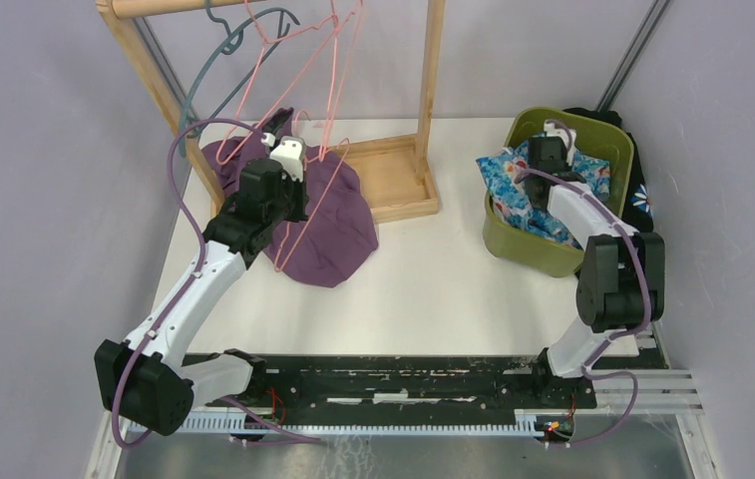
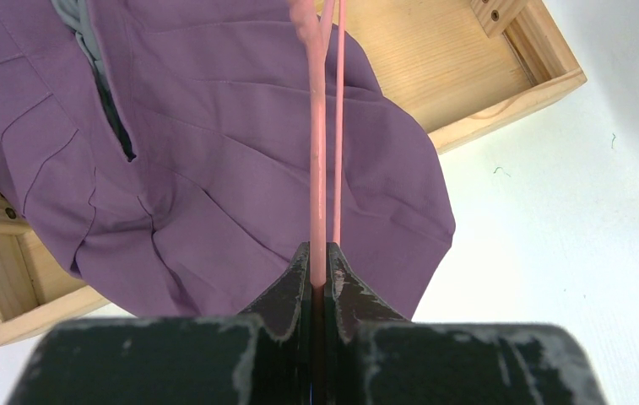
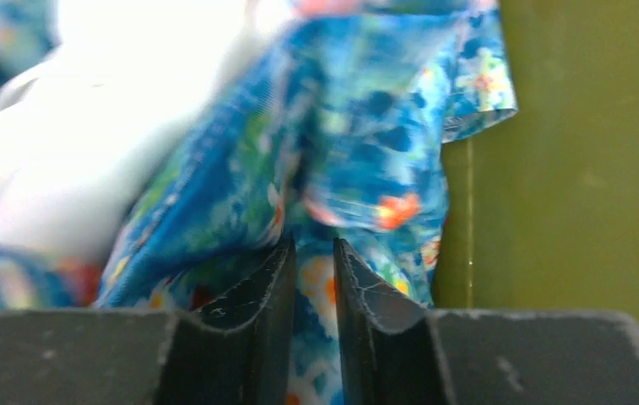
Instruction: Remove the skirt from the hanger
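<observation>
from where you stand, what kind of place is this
Probably a robot lab test cell, not a home: plain grey walls around a white table, a small wooden rack with hangers, and a green bin of clothes.

The white desk (image 1: 433,289) is carrying a wooden rack (image 1: 393,185) at its far left. A purple skirt (image 1: 338,235) is spilling off the rack's base onto it, and a green bin (image 1: 533,249) is sitting at its far right.

Matt purple cloth skirt (image 2: 214,169), bare-wood rack (image 2: 468,76)
</observation>
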Robot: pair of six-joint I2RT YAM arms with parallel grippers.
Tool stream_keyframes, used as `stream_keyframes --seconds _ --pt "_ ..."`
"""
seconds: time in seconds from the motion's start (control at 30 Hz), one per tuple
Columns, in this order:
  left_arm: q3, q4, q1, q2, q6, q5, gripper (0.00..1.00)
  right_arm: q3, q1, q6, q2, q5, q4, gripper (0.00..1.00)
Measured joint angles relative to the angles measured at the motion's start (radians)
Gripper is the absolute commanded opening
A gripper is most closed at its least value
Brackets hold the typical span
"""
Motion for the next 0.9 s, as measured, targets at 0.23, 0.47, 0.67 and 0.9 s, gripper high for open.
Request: stream_keyframes --seconds 0.23,0.47,0.67,0.9 --pt "0.0 0.0 0.0 -0.002 0.0 -0.014 0.03 0.0 0.062 -0.016 -0.095 -0.012 -0.05 0.56" --pt "0.029 -0.024 0.0 -0.018 0.0 -0.042 0.03 0.036 0.095 -0.021 -0.363 -0.026 -0.052 0.64" --pt "0.128 -0.031 0.0 -0.017 0.001 -0.075 0.03 0.092 0.156 -0.02 -0.439 -0.059 -0.053 0.66" --pt "0.209 -0.066 -0.028 0.051 0.034 -0.118 0.03 0.092 0.192 -0.016 -0.439 -0.092 -0.061 0.66"
